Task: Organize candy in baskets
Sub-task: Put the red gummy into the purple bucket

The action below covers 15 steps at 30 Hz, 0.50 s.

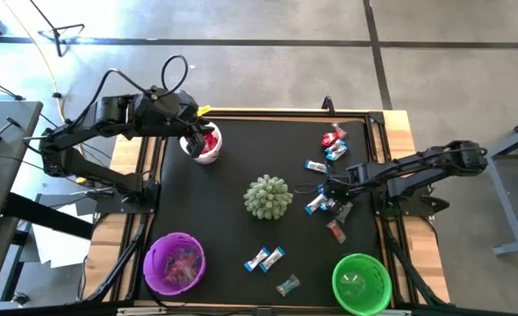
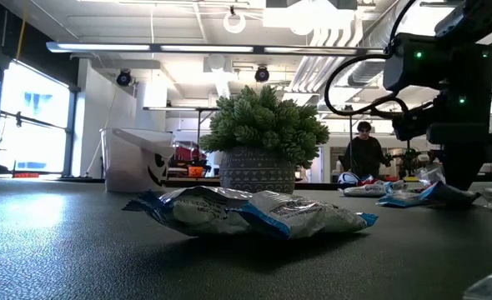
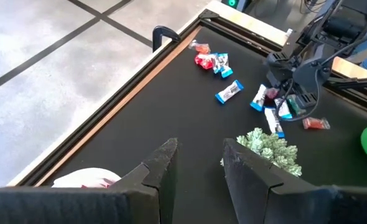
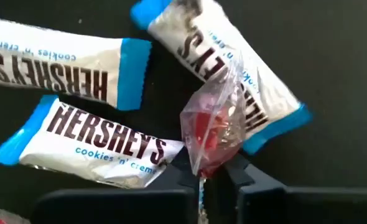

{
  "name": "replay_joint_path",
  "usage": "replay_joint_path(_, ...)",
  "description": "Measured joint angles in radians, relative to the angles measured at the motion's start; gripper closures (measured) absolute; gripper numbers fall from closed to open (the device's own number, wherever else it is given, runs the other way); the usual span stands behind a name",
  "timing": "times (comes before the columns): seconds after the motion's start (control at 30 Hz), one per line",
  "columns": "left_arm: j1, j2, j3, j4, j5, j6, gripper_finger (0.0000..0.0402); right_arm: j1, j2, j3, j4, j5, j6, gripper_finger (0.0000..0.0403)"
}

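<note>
My right gripper (image 1: 332,198) is down on the mat's right side among three blue-and-silver bars (image 4: 96,134), shut on a clear-wrapped red sweet (image 4: 211,134). My left gripper (image 1: 193,140) hovers open above the white basket (image 1: 208,149), which holds red sweets and shows below the fingers (image 3: 87,178). The purple basket (image 1: 176,262) sits at the near left and holds some sweets. The green basket (image 1: 362,283) sits at the near right. Loose candy lies near the far right corner (image 1: 334,140) and at the near middle (image 1: 265,257). My right gripper pinches the clear-wrapped red sweet by the end of its wrapper (image 4: 202,177), between the two fingers (image 4: 249,180). The fingers come from above, pointing down. The sweet's body lies against one blue-and-silver bar (image 4: 258,93) on the mat.
A spiky pale-green potted plant stands mid-mat, left of my right gripper. A red sweet (image 1: 336,230) and a clear one (image 1: 287,284) lie loose on the mat. A raised rim (image 3: 140,74) bounds the mat. A person (image 2: 365,154) stands far behind the table.
</note>
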<state>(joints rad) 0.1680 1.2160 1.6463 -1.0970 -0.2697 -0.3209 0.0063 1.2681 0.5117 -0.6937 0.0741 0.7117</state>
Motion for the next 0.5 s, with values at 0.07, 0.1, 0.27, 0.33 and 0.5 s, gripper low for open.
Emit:
replay_joint_path(0.07,0.000,0.000,0.000,-0.008,0.007,0.002,0.0292,0.000,0.000,0.000,0.000,-0.001,0.053,0.0390)
replay_joint_path(0.1,0.000,0.000,0.000,-0.011,0.014,0.001,0.0292,0.000,-0.001,0.000,0.001,-0.006,0.083,0.0386)
replay_joint_path(0.27,0.000,-0.010,0.000,-0.030,0.069,0.001,0.0292,0.001,-0.041,0.008,-0.014,-0.062,0.181,0.0392)
replay_joint_path(0.33,0.000,-0.021,0.000,-0.056,0.084,0.001,0.0292,0.002,-0.071,0.036,-0.012,-0.068,0.187,0.0398)
replay_joint_path(0.5,0.000,-0.044,0.000,-0.125,0.084,-0.013,0.0292,0.001,-0.135,0.133,-0.012,-0.048,0.186,0.0395)
